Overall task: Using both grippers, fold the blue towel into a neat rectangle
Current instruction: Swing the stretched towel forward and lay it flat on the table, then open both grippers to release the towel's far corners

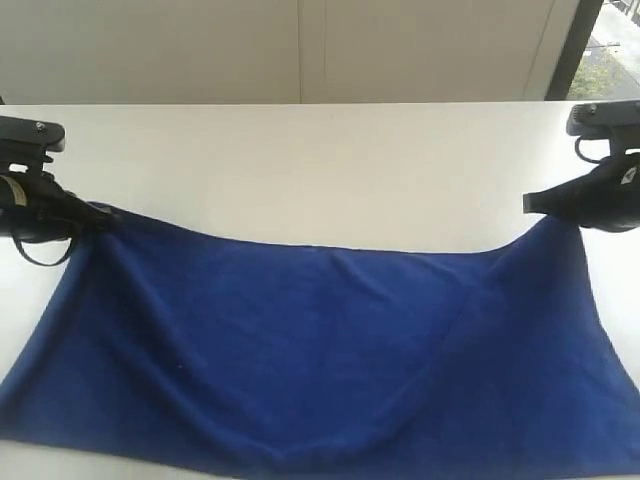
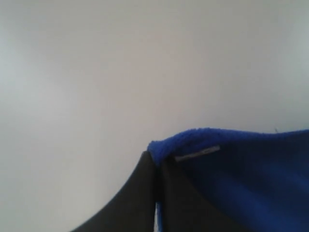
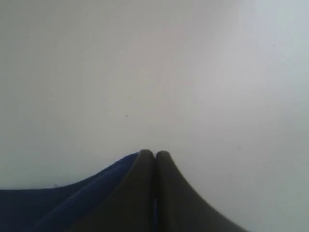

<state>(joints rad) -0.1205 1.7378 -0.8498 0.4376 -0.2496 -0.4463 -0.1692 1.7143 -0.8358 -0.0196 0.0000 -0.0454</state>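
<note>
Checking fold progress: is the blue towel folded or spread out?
Spread out, not folded. The blue towel stretches between the left gripper and right gripper, each shut on a corner, its middle sagging.

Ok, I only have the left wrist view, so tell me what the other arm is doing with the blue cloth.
Observer: The right tool is shut on the other far corner of the deep-blue soft microfibre towel, opposite the left tool.
Operator: Describe the edge between them.
Observer: It dips in the middle, slack, with creases running from each held corner.
Operator: Now the rest of it.
Observer: It spreads over the white table toward the exterior camera, its near edge partly cut off by the frame.
</note>
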